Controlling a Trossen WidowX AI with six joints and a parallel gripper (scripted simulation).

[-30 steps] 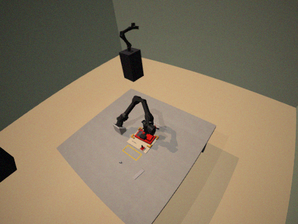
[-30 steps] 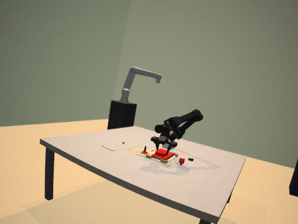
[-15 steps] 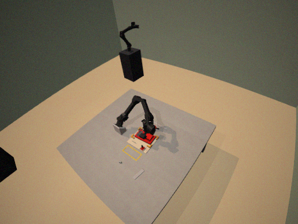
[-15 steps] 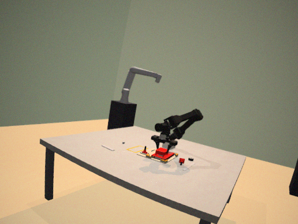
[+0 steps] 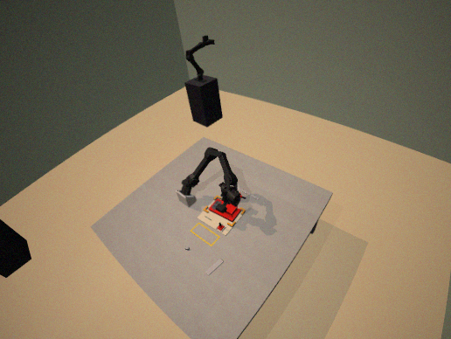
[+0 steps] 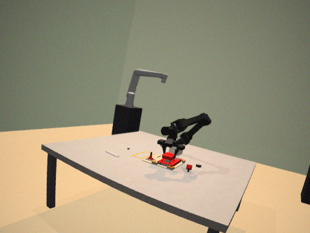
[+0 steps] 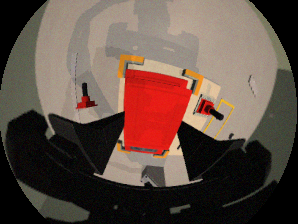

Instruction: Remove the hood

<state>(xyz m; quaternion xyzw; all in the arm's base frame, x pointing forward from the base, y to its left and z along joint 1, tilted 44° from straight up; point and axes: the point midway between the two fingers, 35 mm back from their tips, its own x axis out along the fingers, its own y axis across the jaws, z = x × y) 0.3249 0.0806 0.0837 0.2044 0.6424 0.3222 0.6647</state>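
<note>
On my right sits the yellow marked area (image 6: 142, 155), close beside the toy car. My gripper (image 6: 171, 150) is clenched on the red hood (image 6: 168, 157), which is now lifted just above the toy car (image 6: 167, 162) at mid-desk (image 6: 90, 168). If I move across too low, I think the hood could catch and drag the whole car. To the right, a loose red part (image 6: 188, 167) could get knocked.
</note>
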